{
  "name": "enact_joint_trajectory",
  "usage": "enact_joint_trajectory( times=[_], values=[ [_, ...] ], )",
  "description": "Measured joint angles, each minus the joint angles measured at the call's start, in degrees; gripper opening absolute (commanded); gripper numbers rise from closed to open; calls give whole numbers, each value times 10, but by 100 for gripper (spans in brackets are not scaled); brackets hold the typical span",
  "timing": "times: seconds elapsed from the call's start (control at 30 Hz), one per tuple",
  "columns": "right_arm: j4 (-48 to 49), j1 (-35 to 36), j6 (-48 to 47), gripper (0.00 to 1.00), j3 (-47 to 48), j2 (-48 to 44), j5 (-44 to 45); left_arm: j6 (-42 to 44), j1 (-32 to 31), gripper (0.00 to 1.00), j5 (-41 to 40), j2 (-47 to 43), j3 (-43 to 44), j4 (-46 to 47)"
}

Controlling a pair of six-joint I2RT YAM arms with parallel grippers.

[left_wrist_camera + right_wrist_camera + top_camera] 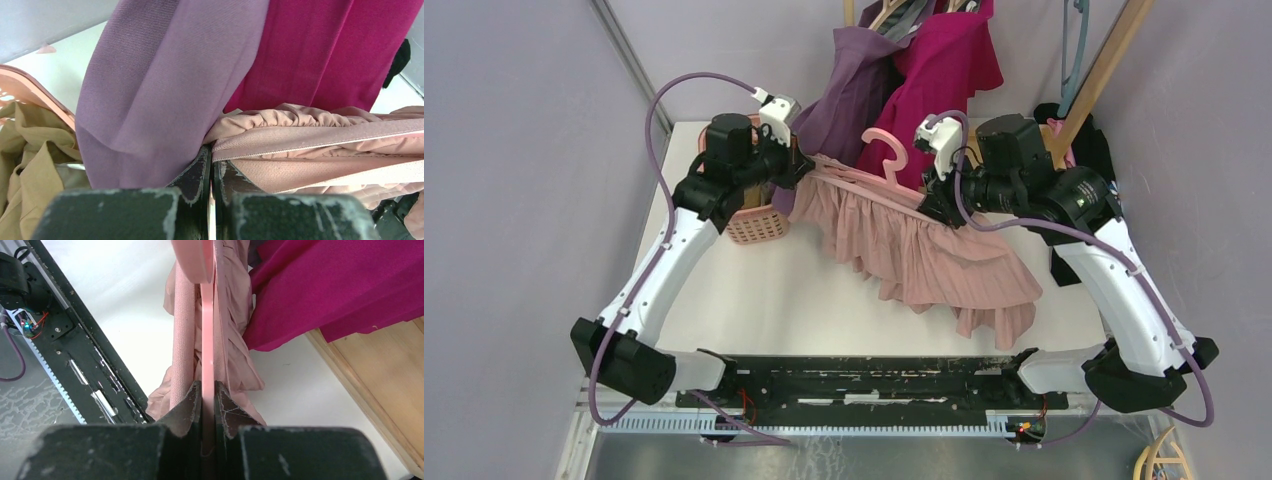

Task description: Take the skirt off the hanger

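Top external view: grips skirt [924, 255] end with closed left pincer [804, 168], clamps hanger [890, 168] with closed right pincer [929, 205].

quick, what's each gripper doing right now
left gripper: closed, pinching the waistband end of the skirt
right gripper: closed on the hanger, with the pink bar between its fingers

Pale lilac-grey walls [514, 150] close in on both sides, evenly lit; a white tabletop [764, 300] fills the middle; a slanted wooden post [1104, 70] stands at the far right; a black rail [874, 380] edges the near side, grey metal floor [874, 462] below.
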Motion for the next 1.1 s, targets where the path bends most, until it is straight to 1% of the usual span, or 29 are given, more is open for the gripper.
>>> enact_joint_trajectory(
  times=[0.5, 0.7, 1.1],
  values=[
    [-39, 0, -17, 1, 19, -19, 33, 0, 33, 3, 95, 56, 1, 32],
    [-57, 0, -19, 1, 23, -31, 51, 0, 35, 3, 135, 78, 2, 43],
    [-76, 1, -17, 1, 34, -48, 67, -1, 35, 3, 170, 93, 4, 54]
  ],
)
